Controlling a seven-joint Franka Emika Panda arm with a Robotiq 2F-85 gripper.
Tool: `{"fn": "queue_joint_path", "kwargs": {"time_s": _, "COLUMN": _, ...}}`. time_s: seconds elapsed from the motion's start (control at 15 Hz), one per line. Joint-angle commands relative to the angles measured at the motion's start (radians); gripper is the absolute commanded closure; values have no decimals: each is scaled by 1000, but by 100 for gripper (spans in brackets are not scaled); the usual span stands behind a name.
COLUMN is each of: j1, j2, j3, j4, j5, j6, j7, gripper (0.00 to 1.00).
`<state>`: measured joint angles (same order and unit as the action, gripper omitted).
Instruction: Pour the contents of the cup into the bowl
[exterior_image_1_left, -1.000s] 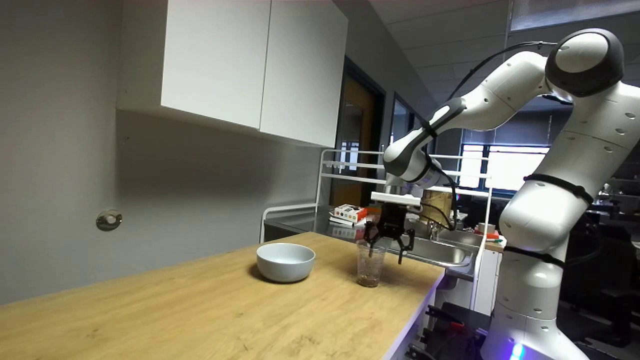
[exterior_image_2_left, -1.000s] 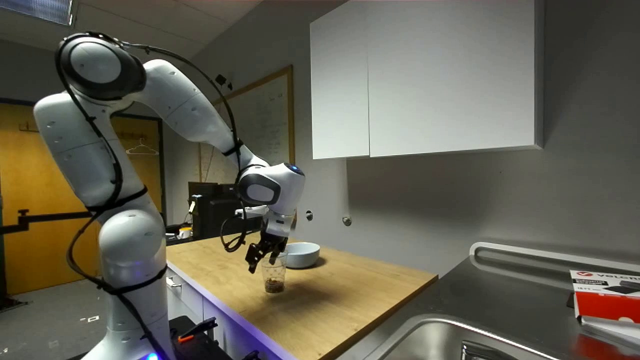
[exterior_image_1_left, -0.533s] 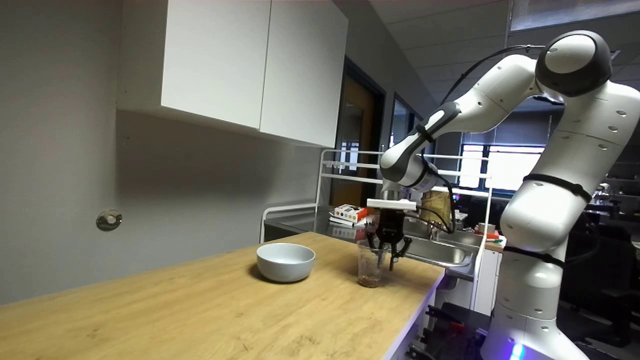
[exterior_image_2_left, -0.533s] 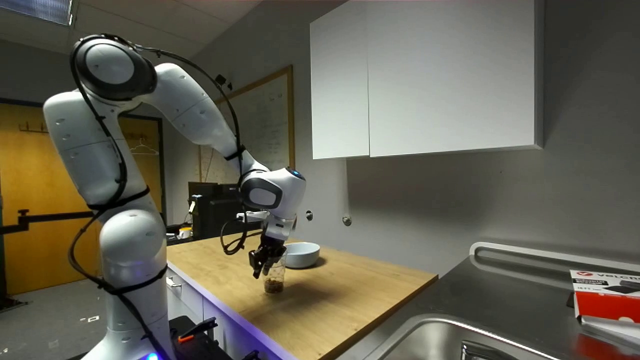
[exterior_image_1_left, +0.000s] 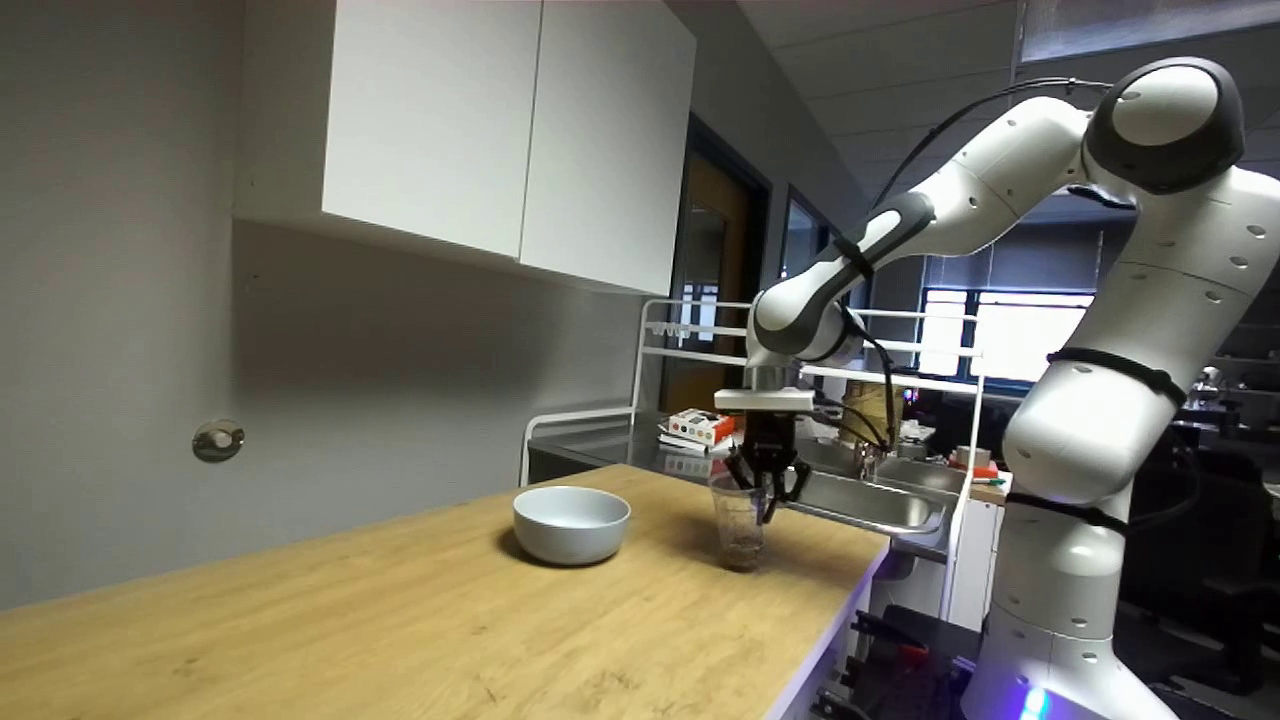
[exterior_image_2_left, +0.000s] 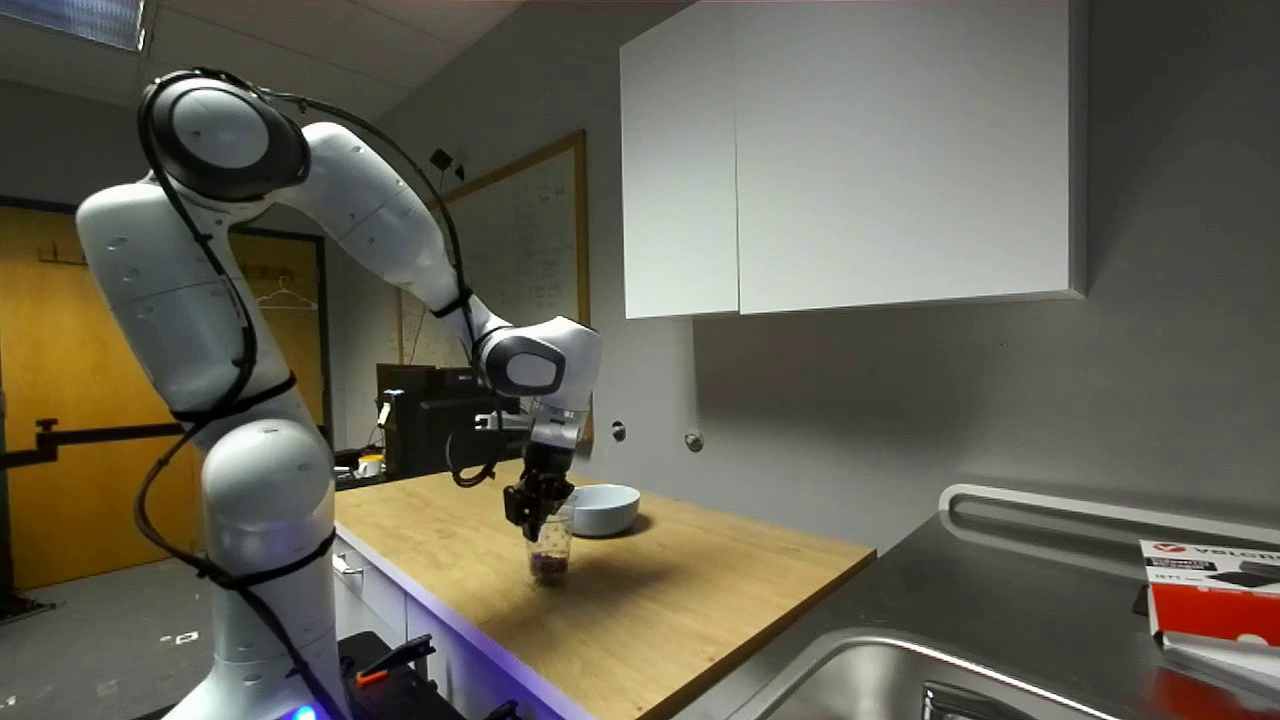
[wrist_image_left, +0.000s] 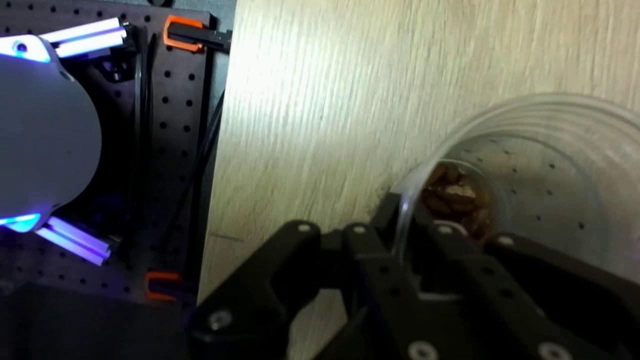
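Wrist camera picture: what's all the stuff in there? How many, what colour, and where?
Cup: one, clear, picture's right side
Bits: several, brown, in the cup
Wooden top: one, pale, middle and right
Holed plate: one, dark, left
Clamps: two, orange and black, plate's right edge
Cable: one or more, black, by the plate
Shiny bars: two, lit purple, far left
Unclear thing: maybe one, black, bottom left
Robot base: one, grey, left edge
Gripper: one, black, bottom, seemingly pinching the cup's wall
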<state>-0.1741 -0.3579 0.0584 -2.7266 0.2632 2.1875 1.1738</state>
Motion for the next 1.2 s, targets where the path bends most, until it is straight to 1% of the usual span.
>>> {"fn": "queue_joint_path", "kwargs": {"time_s": 0.0, "j1": 20, "j2": -48, "j3": 64, "j4": 87, "j5": -136, "j6": -85, "j7": 168, "gripper": 97}}
{"fn": "queue_joint_path", "kwargs": {"time_s": 0.13, "j1": 36, "j2": -52, "j3": 100, "j4": 159, "j5": -212, "j6": -138, "j7": 243, "gripper": 97}}
{"fn": "queue_joint_path", "kwargs": {"time_s": 0.33, "j1": 62, "j2": -19, "j3": 143, "j4": 291, "j5": -312, "j6": -218, "j7": 326, "gripper": 97}}
{"fn": "queue_joint_path", "kwargs": {"time_s": 0.6, "j1": 103, "j2": 73, "j3": 170, "j4": 469, "j5": -394, "j6": -288, "j7": 365, "gripper": 97}}
{"fn": "queue_joint_path", "kwargs": {"time_s": 0.8, "j1": 131, "j2": 202, "j3": 195, "j4": 611, "j5": -472, "j6": -328, "j7": 406, "gripper": 97}}
{"fn": "queue_joint_path", "kwargs": {"time_s": 0.93, "j1": 160, "j2": 304, "j3": 210, "j4": 699, "j5": -558, "j6": -367, "j7": 463, "gripper": 97}}
{"fn": "queue_joint_path", "kwargs": {"time_s": 1.13, "j1": 231, "j2": 447, "j3": 198, "j4": 817, "j5": -692, "j6": -454, "j7": 552, "gripper": 97}}
